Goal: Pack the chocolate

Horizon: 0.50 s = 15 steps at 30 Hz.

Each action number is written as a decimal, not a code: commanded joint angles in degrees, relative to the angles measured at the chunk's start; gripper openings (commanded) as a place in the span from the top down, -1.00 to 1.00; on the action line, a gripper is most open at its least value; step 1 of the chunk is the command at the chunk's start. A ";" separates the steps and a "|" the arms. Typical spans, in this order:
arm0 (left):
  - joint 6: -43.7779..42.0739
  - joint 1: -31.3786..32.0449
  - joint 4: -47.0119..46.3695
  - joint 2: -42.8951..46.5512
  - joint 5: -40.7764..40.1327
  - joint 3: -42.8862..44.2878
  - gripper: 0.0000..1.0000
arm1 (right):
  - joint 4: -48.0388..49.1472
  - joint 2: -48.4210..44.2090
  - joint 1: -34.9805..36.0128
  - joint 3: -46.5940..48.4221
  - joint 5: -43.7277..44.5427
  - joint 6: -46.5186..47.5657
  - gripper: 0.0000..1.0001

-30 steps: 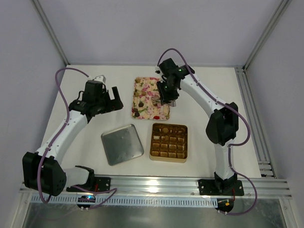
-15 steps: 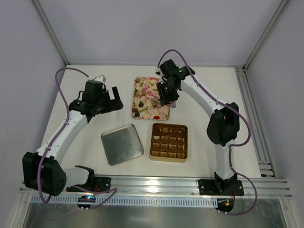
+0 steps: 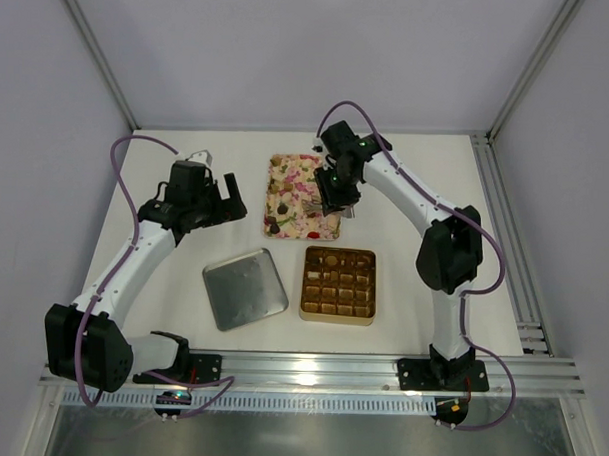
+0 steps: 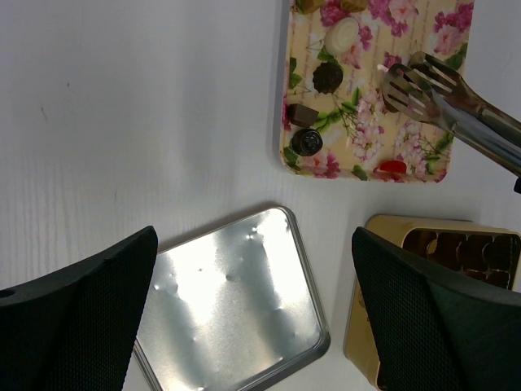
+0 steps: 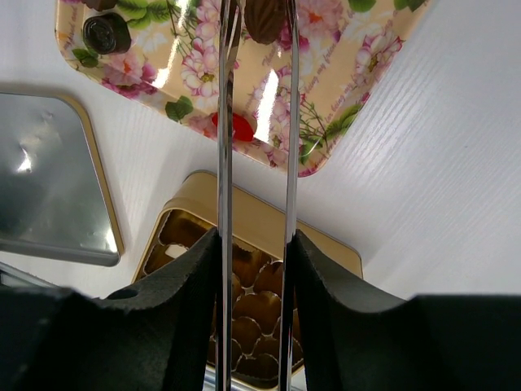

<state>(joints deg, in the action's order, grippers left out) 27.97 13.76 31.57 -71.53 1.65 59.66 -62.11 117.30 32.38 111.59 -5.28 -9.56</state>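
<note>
Tongs (image 4: 456, 106) bar the tray's (image 4: 350, 106) right side; left side open.

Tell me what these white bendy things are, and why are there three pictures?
They are two robot arms, bolted to a white table. The big picture looks down from above and shows the left arm and the right arm. The other two pictures come from little cameras on the wrists, each looking at what its own arm works on. On the table lie a flowery tray with chocolates on it, a gold box with little cells, and a shiny silver lid. The left fingers are wide open and hold nothing. The right fingers squeeze metal tongs, whose tips reach over the tray. A brown chocolate sits between the tips. I cannot tell whether it is pinched yet.
</note>
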 commanded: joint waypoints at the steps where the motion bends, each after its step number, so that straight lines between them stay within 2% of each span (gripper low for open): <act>1: -0.90 -0.14 -0.28 0.60 -0.07 1.86 -0.99 | 0.50 -4.44 -0.21 -0.50 -0.26 0.33 0.16; 15: -0.98 -0.05 -0.28 0.69 -0.16 1.95 -0.99 | 1.02 -4.97 0.05 -2.78 -0.52 0.51 0.17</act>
<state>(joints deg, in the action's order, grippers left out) 27.97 13.74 31.57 -71.53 1.61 59.66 -62.08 116.60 32.38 108.55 -5.30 -9.56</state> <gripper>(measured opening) 0.996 0.420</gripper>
